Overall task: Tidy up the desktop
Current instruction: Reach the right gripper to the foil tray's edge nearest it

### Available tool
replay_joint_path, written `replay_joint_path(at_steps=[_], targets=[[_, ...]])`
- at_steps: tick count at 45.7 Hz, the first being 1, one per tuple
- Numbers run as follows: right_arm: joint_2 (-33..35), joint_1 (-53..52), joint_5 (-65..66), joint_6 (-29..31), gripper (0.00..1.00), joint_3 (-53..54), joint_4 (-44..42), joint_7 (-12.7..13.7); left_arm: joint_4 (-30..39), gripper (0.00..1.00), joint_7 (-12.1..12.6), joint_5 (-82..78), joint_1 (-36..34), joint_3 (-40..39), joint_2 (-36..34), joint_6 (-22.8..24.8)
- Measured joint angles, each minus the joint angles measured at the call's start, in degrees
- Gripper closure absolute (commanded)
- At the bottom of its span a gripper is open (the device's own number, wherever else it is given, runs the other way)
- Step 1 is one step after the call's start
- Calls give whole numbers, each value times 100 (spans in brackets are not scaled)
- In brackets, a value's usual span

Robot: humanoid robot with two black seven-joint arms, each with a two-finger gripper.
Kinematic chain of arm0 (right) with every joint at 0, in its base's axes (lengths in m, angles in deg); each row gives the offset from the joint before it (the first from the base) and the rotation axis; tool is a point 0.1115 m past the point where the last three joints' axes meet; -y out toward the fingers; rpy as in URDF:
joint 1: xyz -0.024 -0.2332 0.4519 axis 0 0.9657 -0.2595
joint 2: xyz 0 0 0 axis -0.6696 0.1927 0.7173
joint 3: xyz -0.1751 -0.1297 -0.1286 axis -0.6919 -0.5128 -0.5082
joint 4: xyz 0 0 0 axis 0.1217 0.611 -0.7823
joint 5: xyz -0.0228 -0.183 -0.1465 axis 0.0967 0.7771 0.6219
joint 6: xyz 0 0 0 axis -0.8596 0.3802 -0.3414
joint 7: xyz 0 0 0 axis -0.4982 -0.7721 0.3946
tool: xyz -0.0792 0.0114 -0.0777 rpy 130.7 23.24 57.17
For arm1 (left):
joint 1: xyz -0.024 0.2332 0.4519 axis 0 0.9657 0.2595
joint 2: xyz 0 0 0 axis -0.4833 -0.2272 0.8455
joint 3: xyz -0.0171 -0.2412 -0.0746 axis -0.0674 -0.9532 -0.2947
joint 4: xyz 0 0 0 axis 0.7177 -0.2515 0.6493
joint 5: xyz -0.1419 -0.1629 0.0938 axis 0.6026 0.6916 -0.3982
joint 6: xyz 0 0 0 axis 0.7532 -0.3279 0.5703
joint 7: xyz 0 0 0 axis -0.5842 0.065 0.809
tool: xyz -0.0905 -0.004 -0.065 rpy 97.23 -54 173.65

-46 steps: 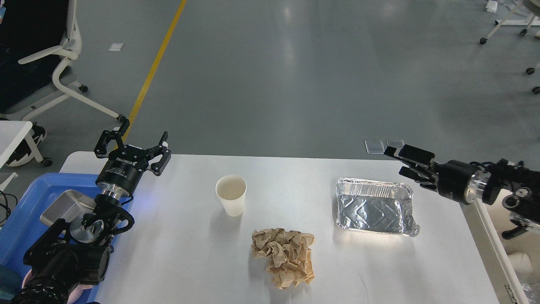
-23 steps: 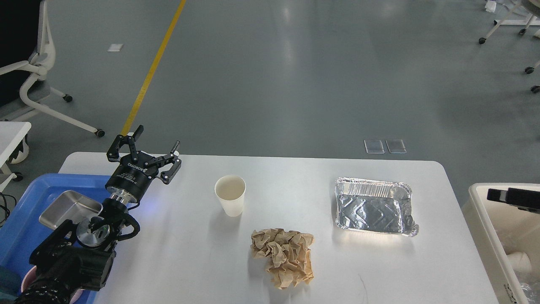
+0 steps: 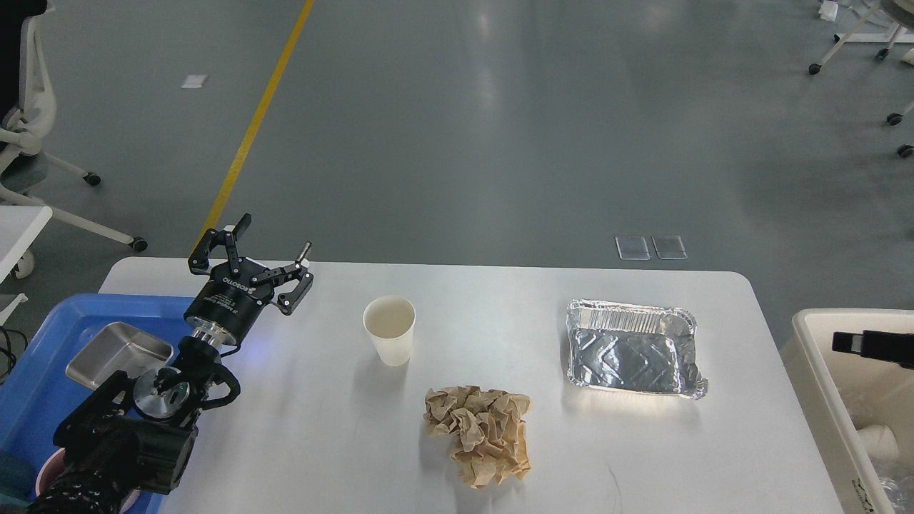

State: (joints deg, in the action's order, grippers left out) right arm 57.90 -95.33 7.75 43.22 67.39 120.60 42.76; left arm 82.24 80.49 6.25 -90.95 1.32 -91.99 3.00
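White counter [image 3: 300,400] carries paper cup [image 3: 389,339], crumpled brown paper [image 3: 480,433] and foil tray [image 3: 630,348], spread left to right. Left gripper [image 3: 268,260]: jaws wide apart, empty, hovering over the far-left corner. Cup is just right of those jaws, paper beyond and nearer me, tray well apart. Left arm looks nearer the cup. Right gripper [image 3: 850,341]: only a dark tip over the bin [image 3: 810,371]; can't tell its state.

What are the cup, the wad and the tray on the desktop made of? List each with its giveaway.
Cup: probably paper, matte white, with a thin rolled rim.
Wad: brown paper, dull, with sharp crumple creases.
Tray: aluminium foil, shiny, with a ribbed wall and embossed floor, dented at one corner.
All three rest on the smooth white desktop.
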Motion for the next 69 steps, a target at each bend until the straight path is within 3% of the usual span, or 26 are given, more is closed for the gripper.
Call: replay_joint_path(at_steps=[11,20,39,69], targets=[[-2032,-220,366,234,0,-73,-1495,94,0,2,-6,-3,39,18,15,0],[-3120,-430,496,298,0,-402,-2578,44,8,2,-7,-28,41,19,9,0],[-4225,-519,498,214,0,-870,-3898,24,15,2,-15,-35,45,28,58,2],[-4927,-272,473,-34,0,-1116,-4602,11,35,2,-17,-35,117,89,44,3]])
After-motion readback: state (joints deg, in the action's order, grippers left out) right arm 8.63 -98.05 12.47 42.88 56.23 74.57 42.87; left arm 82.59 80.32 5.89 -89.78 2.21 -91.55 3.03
